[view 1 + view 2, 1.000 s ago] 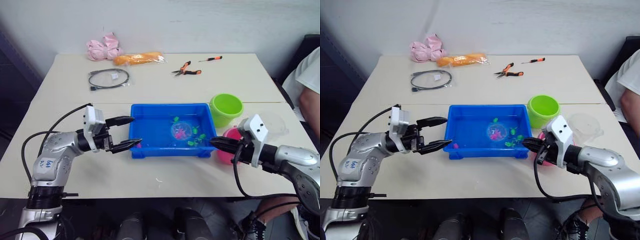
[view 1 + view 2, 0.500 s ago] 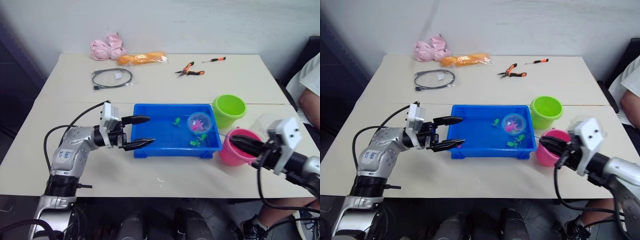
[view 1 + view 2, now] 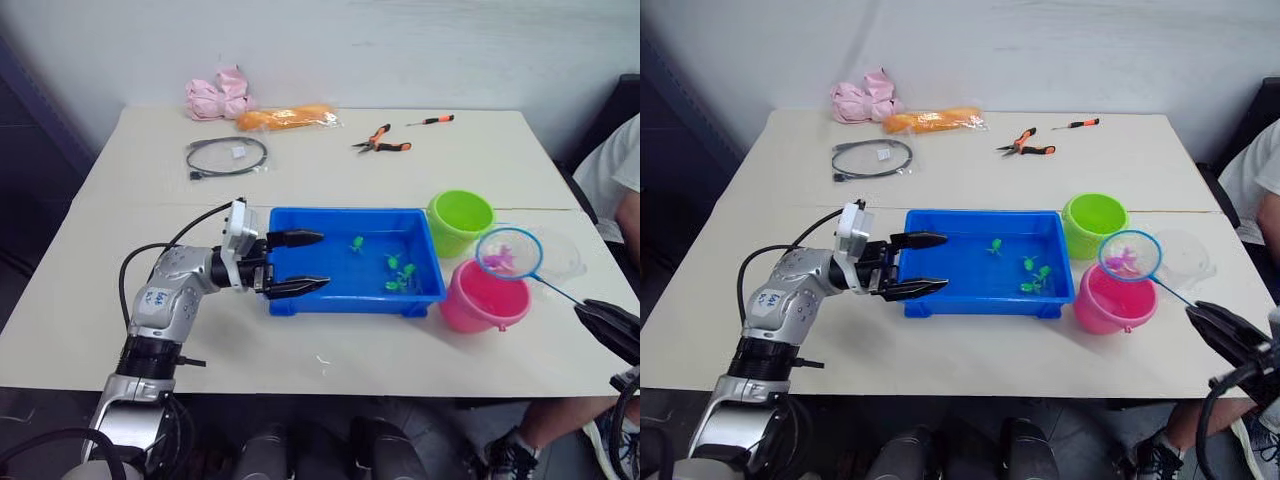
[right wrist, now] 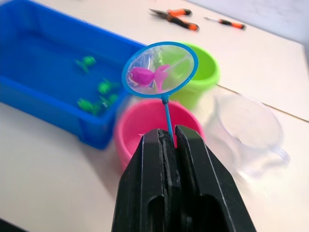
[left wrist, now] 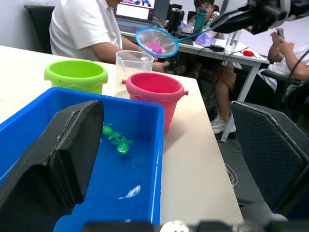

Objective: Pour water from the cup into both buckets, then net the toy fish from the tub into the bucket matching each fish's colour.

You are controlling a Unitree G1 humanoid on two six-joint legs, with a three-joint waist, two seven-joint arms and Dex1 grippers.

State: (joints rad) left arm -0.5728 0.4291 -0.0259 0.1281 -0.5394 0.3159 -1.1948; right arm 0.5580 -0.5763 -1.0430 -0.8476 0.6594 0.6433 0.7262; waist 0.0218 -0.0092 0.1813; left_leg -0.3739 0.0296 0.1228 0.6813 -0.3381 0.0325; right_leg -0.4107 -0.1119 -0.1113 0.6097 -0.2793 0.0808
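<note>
My right gripper is shut on the thin handle of the net, near the table's right front edge. The blue hoop hangs above the far rim of the pink bucket and holds one pink fish. The green bucket stands just behind the pink one, and the clear cup stands upright to their right. Several green fish lie in the blue tub. My left gripper is open at the tub's left end, holding nothing.
At the back of the table lie orange-handled pliers, a small screwdriver, a coiled black cable, an orange bag and a pink cloth. A person sits at the right edge.
My right gripper has drawn back to the right, lifting the net with the pink fish out of the tub to above the pink bucket. The left gripper stays at the tub's left end.
</note>
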